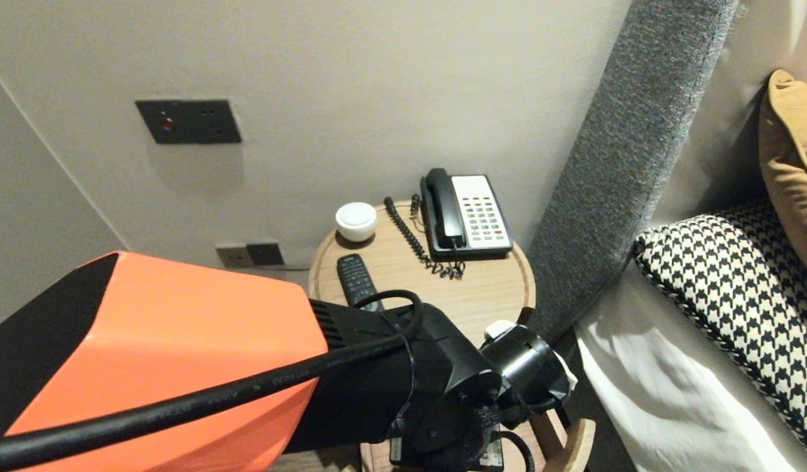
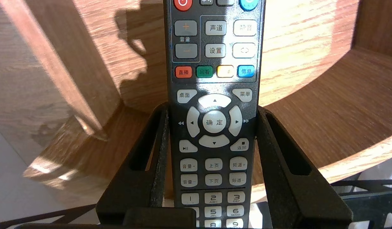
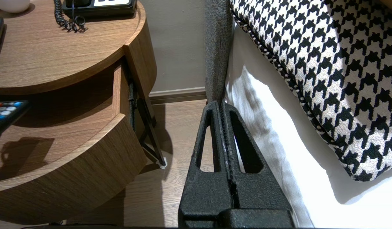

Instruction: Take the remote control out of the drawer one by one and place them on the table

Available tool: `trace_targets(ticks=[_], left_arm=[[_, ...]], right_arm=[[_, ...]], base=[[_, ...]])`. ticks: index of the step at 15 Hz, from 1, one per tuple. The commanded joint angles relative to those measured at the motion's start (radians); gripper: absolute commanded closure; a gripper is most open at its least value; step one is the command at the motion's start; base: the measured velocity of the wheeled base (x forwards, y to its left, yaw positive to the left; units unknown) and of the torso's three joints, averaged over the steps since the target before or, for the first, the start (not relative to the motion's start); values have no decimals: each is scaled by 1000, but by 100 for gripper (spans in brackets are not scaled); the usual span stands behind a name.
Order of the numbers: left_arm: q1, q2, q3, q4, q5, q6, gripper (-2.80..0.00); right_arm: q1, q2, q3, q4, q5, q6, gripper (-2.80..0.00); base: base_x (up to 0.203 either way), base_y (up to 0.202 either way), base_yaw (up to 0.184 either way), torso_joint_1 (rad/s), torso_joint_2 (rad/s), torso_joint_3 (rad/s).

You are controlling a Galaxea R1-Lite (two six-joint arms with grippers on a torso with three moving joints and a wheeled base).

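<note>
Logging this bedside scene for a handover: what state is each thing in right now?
Wooden drawer of the round bedside table: pulled open.
Left end effector: shut on the black plastic remote control, over that drawer.
Right end effector: shut, empty, beside the white bedsheet.
Black-and-white desk telephone: handset on its cradle.
Second black remote: lying flat on the tabletop.

1. The remote in my left gripper: matt dark plastic, smooth pale keys.
2. My right gripper: black, grainy, rough-looking fingers.
3. Nightstand: wood grain, smooth, low sheen.
4. Headboard: coarse grey woven cloth.
5. Pillow: houndstooth woven cloth.
6. Bedsheet: smooth white cloth, matt, creased.
</note>
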Motion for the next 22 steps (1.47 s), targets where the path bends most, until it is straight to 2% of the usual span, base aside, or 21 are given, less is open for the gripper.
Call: trace_targets(ticks=[1,5,13,16,20,22], left_arm=[[-8,-24,14,-3,18,-10,0],[0,-43,4,-5,85,3,0],[63,-47,-110,4,87,41,0],[111,-30,-192,12,87,63,0],[190,4,-304,47,85,118,0],[231,23,-323,33,85,163,0]], right_arm=[[0,1,40,-1,0,0,0],[-1,1,40,-1,0,0,0],[0,1,40,-1,0,1,0],[-1,1,40,-1,0,0,0],[0,1,40,-1,0,0,0],[0,1,40,-1,0,0,0]], base=[[0,0,0,0,0,0],[0,0,0,0,0,0],[0,0,0,0,0,0],[0,0,0,0,0,0],[0,0,0,0,0,0],[0,0,0,0,0,0]])
